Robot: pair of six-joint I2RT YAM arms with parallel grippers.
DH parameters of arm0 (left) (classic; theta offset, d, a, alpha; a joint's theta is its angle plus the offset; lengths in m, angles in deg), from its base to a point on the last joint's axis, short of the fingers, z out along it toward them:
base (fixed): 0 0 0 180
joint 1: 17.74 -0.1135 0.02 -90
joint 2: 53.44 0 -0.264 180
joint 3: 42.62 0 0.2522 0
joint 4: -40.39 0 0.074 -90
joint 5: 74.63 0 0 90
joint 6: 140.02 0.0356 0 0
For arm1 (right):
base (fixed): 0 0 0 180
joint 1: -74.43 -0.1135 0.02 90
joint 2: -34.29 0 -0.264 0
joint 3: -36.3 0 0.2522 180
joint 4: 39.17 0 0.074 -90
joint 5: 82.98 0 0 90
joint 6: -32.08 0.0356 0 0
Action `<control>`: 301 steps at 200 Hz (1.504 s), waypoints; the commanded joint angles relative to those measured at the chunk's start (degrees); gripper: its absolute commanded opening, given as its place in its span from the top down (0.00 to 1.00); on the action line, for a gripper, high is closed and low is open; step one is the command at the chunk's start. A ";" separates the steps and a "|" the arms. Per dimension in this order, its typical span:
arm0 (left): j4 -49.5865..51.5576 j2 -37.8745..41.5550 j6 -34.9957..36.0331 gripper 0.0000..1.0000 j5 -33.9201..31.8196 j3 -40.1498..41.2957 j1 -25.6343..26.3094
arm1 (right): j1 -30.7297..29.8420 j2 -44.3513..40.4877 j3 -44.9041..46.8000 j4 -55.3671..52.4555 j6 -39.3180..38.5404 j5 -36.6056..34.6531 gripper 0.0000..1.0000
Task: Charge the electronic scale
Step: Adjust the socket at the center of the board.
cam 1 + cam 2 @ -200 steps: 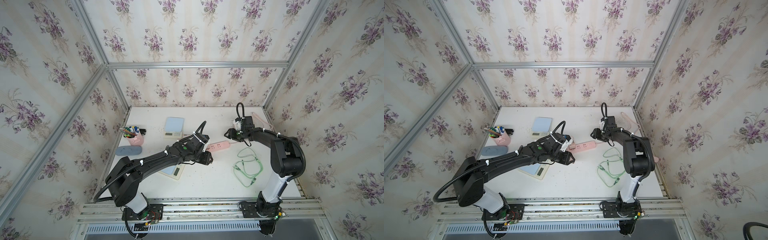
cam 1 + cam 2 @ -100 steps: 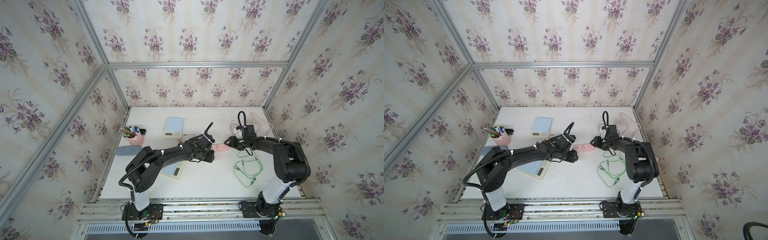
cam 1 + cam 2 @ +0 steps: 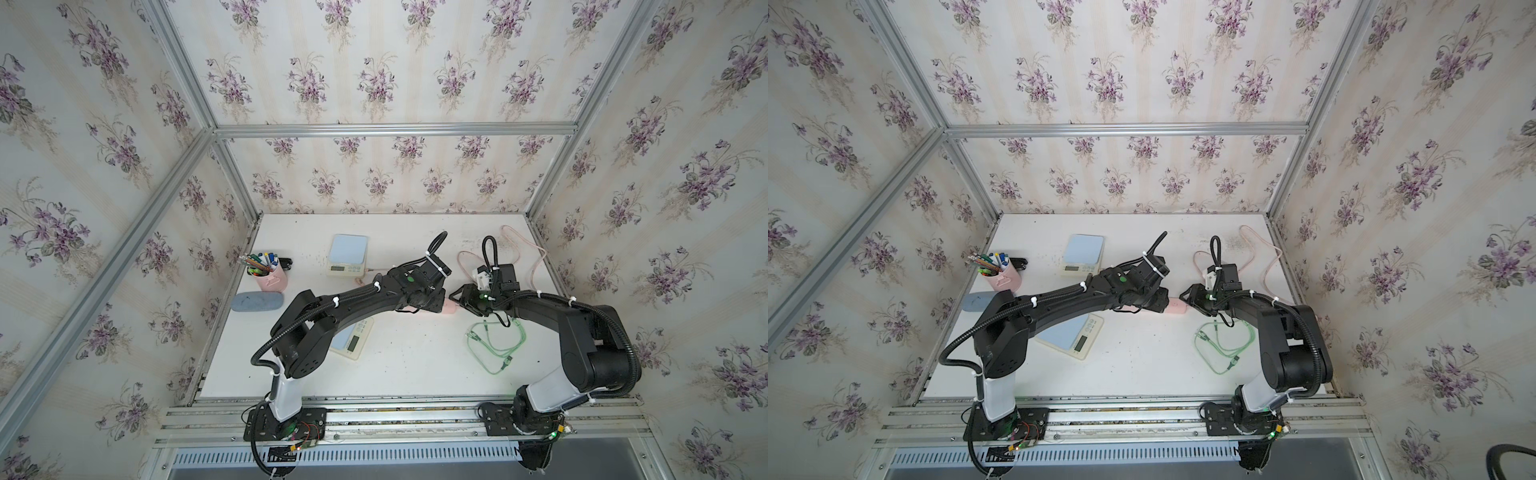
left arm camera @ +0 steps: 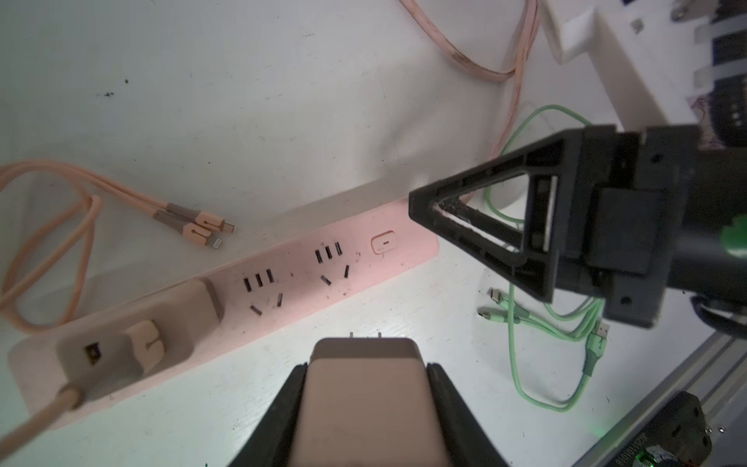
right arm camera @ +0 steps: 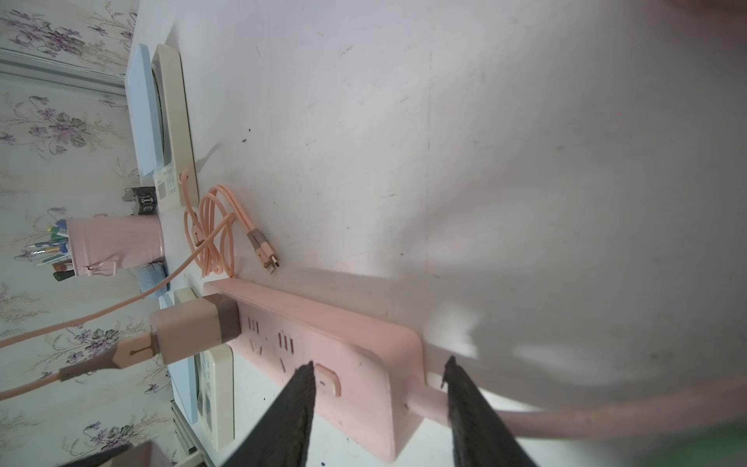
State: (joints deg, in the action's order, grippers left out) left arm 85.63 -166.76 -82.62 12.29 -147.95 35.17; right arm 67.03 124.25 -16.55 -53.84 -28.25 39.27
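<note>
Left gripper (image 4: 366, 368) grasps a beige block charger (image 4: 364, 404) by the pink plastic power strip (image 4: 283, 279); right gripper (image 5: 380, 362) straddles its three-o'clock end, grip unclear.

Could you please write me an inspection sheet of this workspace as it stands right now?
Surface: white table, speckled with dirt.
Job's things: far scale; near scale, partly under the left arm; pink power strip with one adapter plugged in.
Clutter: pen cup; blue-grey case.
Grippers: left gripper shut on a charger plug, prongs facing the strip; right gripper open, jaws astride the strip's switch end.
Cables: pink cable coiled, reaching the far scale; green cable loose; strip's cord.
Surroundings: floral walls, aluminium frame.
</note>
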 commanded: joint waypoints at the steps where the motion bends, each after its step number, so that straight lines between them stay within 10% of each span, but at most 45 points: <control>1: 4.81 -2.92 -0.72 0.82 -2.88 -3.55 0.01 | -0.16 -0.44 0.58 0.83 1.37 2.08 0.47; 301: 22.65 -17.78 -5.59 0.92 -6.93 -25.36 0.07 | -0.56 -2.17 5.94 0.96 -3.48 0.26 0.57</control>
State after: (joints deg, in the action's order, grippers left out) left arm 107.66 -183.74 -86.01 3.71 -172.04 35.12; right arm 66.68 121.95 -11.06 -48.86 -32.18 40.17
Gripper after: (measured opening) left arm 0.431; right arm 0.437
